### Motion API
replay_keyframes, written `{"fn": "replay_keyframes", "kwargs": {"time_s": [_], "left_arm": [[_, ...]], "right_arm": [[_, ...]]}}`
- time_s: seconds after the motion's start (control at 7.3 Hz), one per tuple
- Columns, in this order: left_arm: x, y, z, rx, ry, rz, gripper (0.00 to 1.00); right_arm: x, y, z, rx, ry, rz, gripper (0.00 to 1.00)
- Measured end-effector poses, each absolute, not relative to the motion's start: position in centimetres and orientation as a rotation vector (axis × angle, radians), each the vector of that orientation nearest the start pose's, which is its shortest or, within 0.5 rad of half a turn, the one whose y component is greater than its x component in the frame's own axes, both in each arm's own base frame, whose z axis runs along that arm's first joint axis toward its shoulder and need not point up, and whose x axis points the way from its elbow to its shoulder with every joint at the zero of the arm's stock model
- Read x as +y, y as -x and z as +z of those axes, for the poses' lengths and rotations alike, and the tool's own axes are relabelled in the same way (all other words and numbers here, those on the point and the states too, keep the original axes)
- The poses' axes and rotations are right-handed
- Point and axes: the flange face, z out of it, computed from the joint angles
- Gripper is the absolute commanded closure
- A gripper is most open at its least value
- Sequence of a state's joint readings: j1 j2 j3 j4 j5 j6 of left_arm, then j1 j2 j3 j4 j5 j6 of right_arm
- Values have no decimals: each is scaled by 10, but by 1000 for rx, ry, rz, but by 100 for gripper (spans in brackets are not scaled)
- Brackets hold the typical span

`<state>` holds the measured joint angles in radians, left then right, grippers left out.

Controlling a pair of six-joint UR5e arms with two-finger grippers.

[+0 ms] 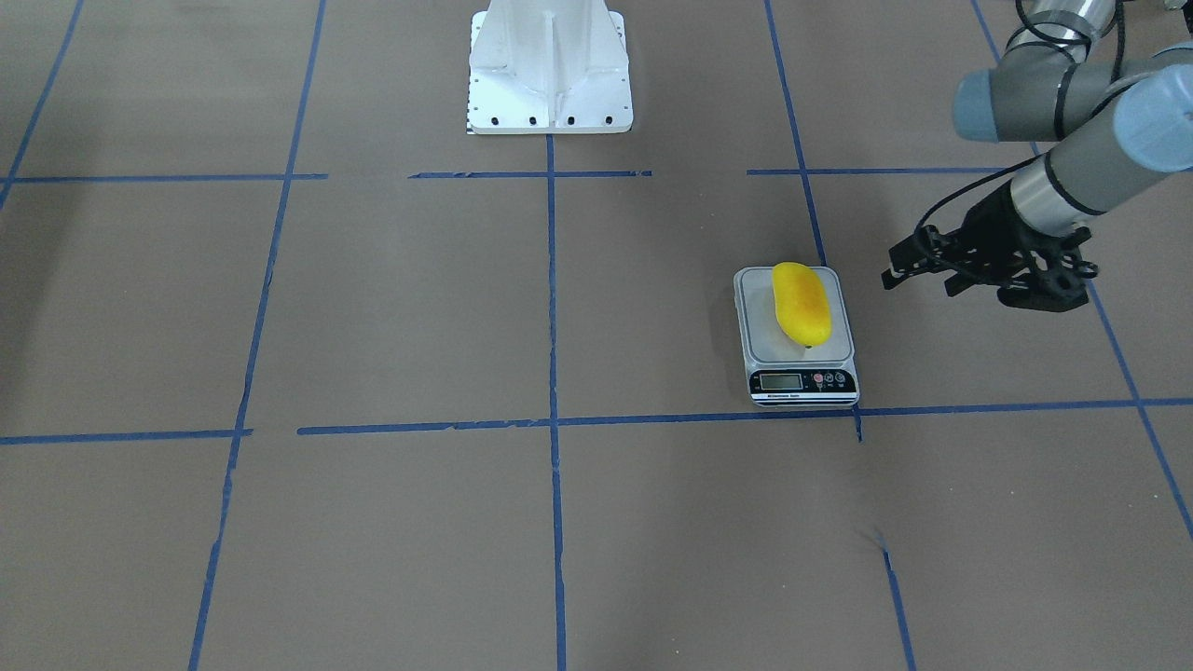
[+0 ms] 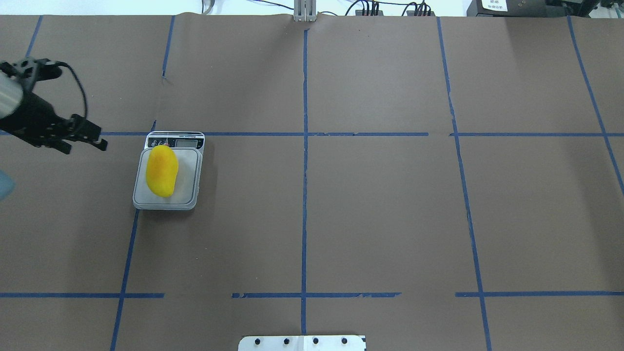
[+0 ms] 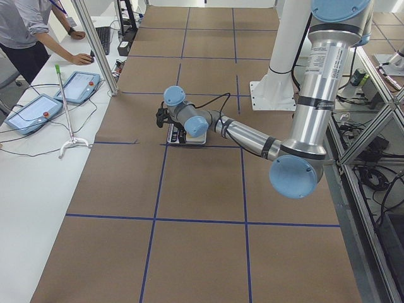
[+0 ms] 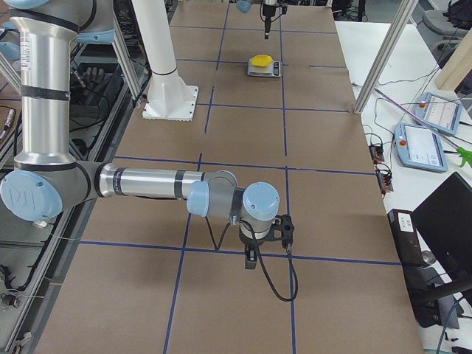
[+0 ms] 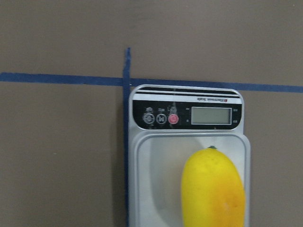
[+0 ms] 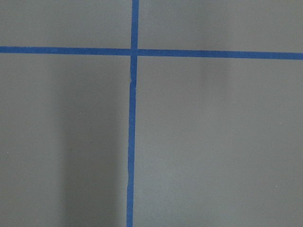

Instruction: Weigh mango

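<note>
The yellow mango point(image 1: 802, 303) lies lengthwise on the platform of the small white kitchen scale point(image 1: 760, 349), its tapered end toward the display. It also shows in the overhead view point(image 2: 162, 170) and the left wrist view point(image 5: 213, 189), where the scale's display point(image 5: 211, 116) is blank grey. My left gripper point(image 1: 921, 281) hovers beside the scale, apart from it, open and empty; it also shows in the overhead view point(image 2: 84, 146). My right gripper point(image 4: 251, 254) shows only in the exterior right view, low over bare table far from the scale; it is open.
The white robot pedestal point(image 1: 550, 65) stands at the table's robot side. Blue tape lines point(image 1: 552, 280) grid the brown table. A person point(image 3: 25, 31) and teach pendants point(image 3: 76, 85) are at a side desk beyond the table edge.
</note>
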<state>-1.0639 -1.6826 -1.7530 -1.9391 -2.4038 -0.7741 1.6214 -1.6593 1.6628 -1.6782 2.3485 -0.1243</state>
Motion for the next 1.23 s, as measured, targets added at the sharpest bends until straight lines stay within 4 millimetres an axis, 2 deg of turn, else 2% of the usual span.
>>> {"fn": "replay_keyframes", "kwargs": {"time_s": [0.14, 0.41, 0.68, 0.82, 1.1, 1.23], "left_arm": [[-496, -167, 499, 978, -52, 42, 0], [-466, -85, 571, 912, -84, 60, 0], [-443, -11, 623, 843, -48, 85, 0], [-438, 17, 637, 812, -19, 98, 0], [-445, 59, 638, 736, -33, 100, 0], [-446, 74, 637, 721, -41, 82, 0]], "right_arm": [[-443, -86, 665, -783, 30, -29, 0], [-443, -86, 665, -783, 30, -29, 0], [-442, -86, 666, -783, 31, -29, 0], [-442, -86, 666, -783, 31, -29, 0], [-443, -86, 665, -783, 31, -29, 0], [-443, -86, 665, -783, 30, -30, 0]]}}
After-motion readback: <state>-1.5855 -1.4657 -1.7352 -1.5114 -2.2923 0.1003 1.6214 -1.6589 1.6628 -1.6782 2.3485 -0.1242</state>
